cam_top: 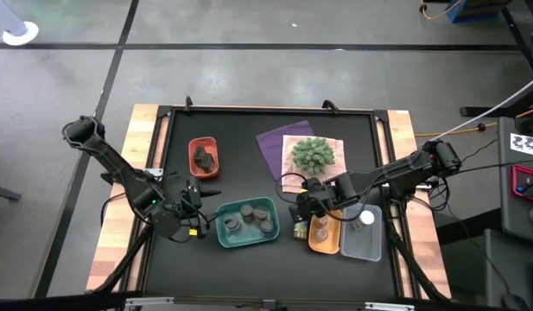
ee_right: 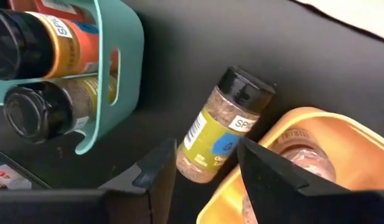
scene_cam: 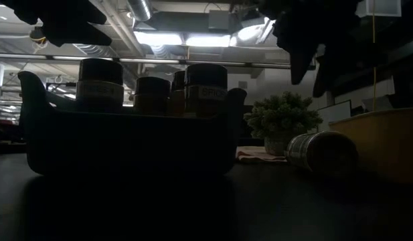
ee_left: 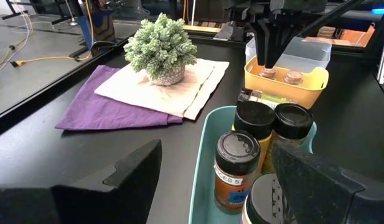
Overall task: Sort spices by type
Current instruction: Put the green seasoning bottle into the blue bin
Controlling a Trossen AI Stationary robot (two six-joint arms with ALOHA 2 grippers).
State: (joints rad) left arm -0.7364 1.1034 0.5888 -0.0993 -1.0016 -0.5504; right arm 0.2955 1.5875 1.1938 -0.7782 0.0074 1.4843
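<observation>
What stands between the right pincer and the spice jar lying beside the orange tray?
Nothing visible does. The right pincer hangs part open just above the fallen jar, which lies on the bare table between the teal tray and the orange tray.

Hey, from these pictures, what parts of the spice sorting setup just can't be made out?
- Low view: the jars in the teal tray are backlit, labels barely legible.
- High view: contents of the red tray are too small to identify.
- Right wrist view: the jar in the orange tray is partly hidden by the right tool's finger.
- High view: the lying jar is too small to read.
</observation>
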